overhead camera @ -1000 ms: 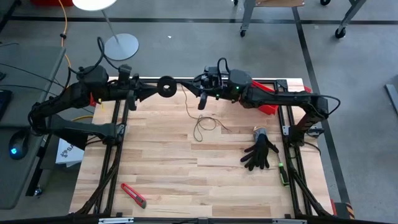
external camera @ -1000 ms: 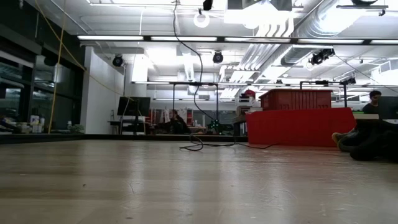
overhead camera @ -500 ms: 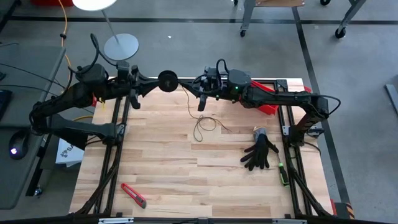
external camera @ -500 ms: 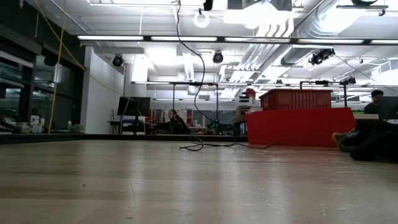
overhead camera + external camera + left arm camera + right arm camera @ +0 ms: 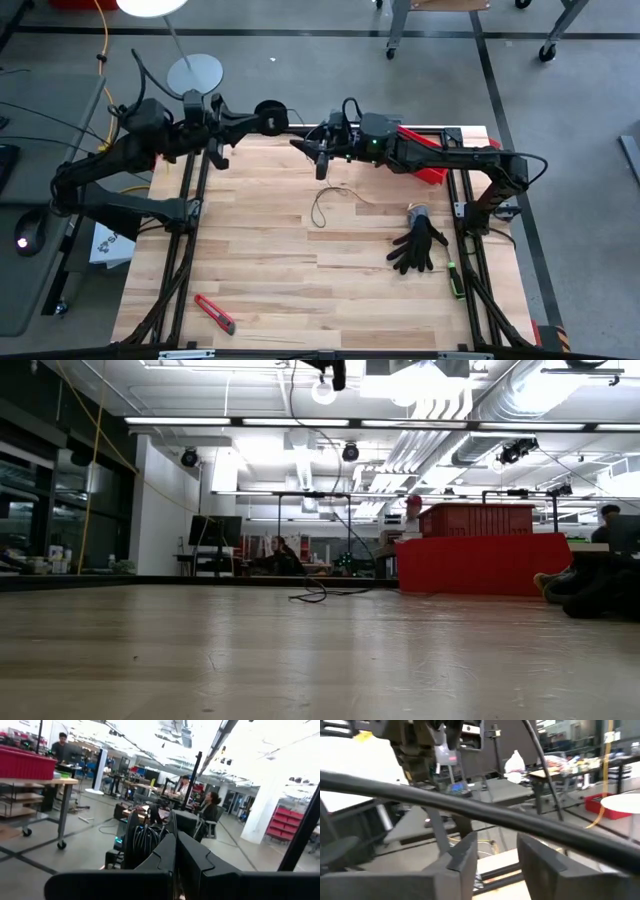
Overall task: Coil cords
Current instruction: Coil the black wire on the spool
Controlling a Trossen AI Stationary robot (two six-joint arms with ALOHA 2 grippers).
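Two arms meet above the worktop's (image 5: 270, 260) far edge. Left gripper (image 5: 258, 117) clamps the black spool (image 5: 269, 116), fingers closed on it, up in the air. Right gripper (image 5: 318, 155) hangs close by with fingers parted; whether it pinches the cord, I can't tell. The thin cord (image 5: 322, 205) drops to a loose loop on the wood near the far edge's middle.

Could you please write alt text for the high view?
Seen from above, two dark arms meet over the wooden table's far edge, the left hand holding a black spool. A thin cord hangs down, its end looped on the wood.
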